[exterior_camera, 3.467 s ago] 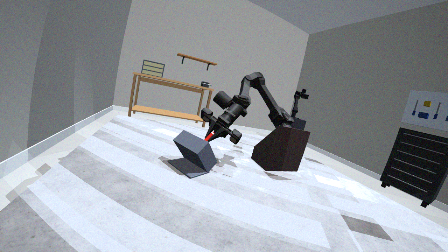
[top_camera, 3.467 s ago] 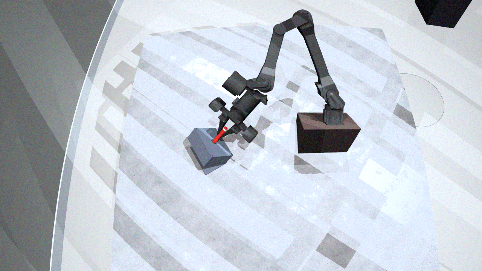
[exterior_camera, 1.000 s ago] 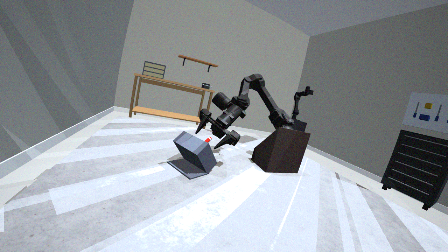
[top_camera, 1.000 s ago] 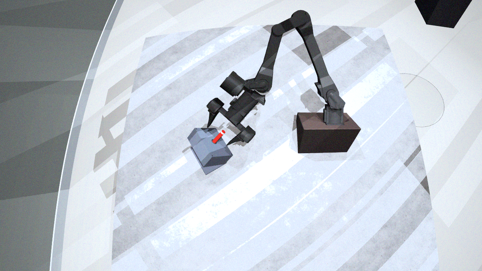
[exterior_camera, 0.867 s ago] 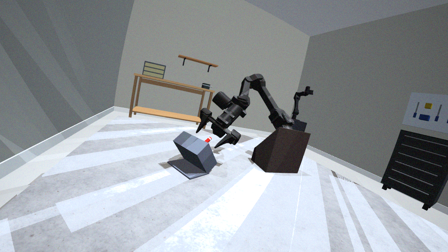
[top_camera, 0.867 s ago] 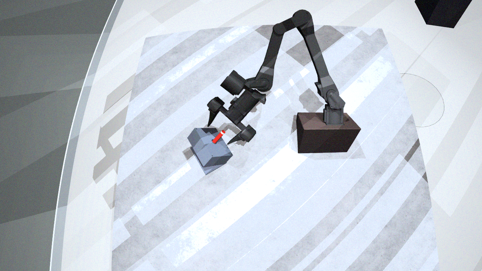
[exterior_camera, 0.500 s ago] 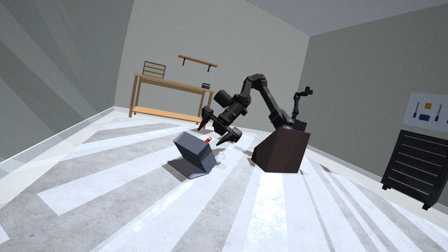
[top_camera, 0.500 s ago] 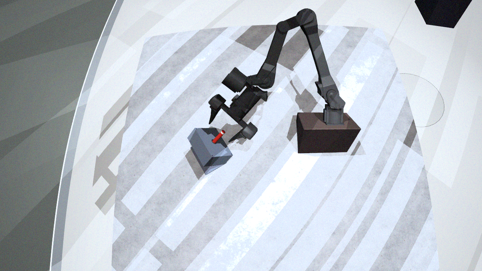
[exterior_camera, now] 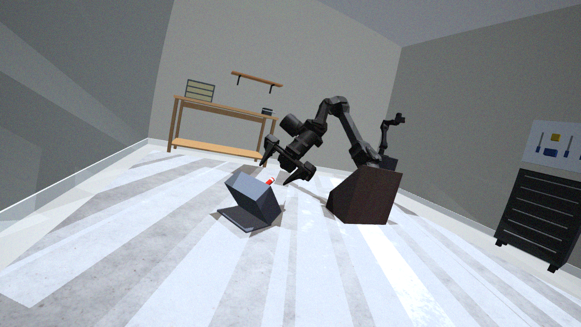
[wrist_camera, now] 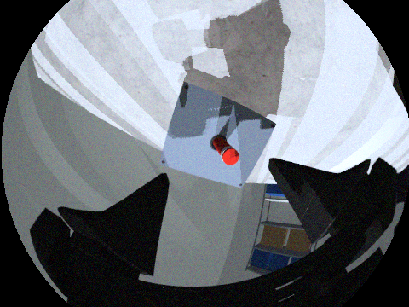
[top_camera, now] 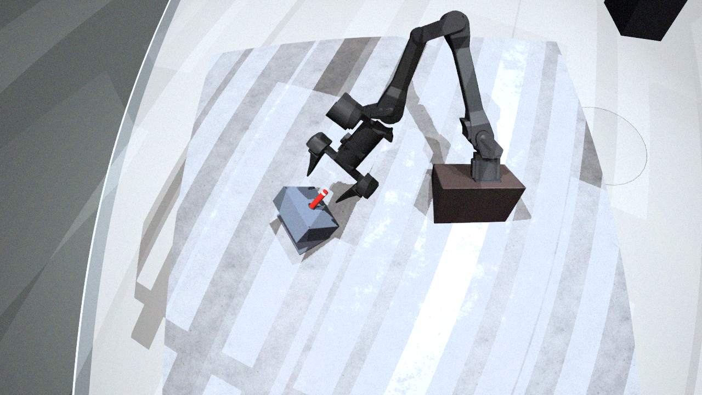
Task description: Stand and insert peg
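Note:
The red peg [top_camera: 317, 199] [exterior_camera: 269, 181] [wrist_camera: 220, 146] stands in the hole of the sloped blue-grey panel [top_camera: 299, 211] [exterior_camera: 249, 189] [wrist_camera: 187, 149], tilted along the direction the hole points. Its white-banded end is outward; its plain end is hidden inside the panel. How deep it sits cannot be seen. My gripper [top_camera: 322, 188] [exterior_camera: 271, 175] [wrist_camera: 220, 170] is wide open and empty. Its fingertips are back from the panel, beyond the peg's outer end, with one finger to each side of the peg's line and neither touching it.
The arm's brown base block [top_camera: 471, 206] [exterior_camera: 371, 197] stands to the right of the panel. The panel's flat foot plate [exterior_camera: 239, 219] rests on the floor under its block. A wooden bench [exterior_camera: 219, 148] and a black tool cabinet [exterior_camera: 536, 215] stand far off in the room.

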Available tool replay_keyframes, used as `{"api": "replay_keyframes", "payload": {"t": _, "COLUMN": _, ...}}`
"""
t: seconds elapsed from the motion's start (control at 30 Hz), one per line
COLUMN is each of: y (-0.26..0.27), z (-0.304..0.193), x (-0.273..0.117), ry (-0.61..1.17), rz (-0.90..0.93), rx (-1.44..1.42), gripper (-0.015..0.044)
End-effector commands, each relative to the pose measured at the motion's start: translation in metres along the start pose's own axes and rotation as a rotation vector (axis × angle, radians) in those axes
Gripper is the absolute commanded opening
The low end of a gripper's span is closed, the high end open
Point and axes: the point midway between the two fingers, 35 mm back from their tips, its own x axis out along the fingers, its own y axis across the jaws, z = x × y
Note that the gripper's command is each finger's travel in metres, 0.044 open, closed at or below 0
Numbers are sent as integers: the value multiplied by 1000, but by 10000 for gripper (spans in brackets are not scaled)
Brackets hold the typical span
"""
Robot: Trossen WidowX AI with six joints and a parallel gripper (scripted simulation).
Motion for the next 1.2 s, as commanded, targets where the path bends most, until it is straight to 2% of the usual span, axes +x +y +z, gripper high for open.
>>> {"api": "replay_keyframes", "payload": {"t": 0.0, "y": 0, "z": 1, "x": -5, "ry": -4, "rz": -1, "rx": 3, "gripper": 440}}
{"api": "replay_keyframes", "payload": {"t": 1.17, "y": 2, "z": -1, "x": -40, "ry": -2, "rz": -3, "rx": 2, "gripper": 440}}
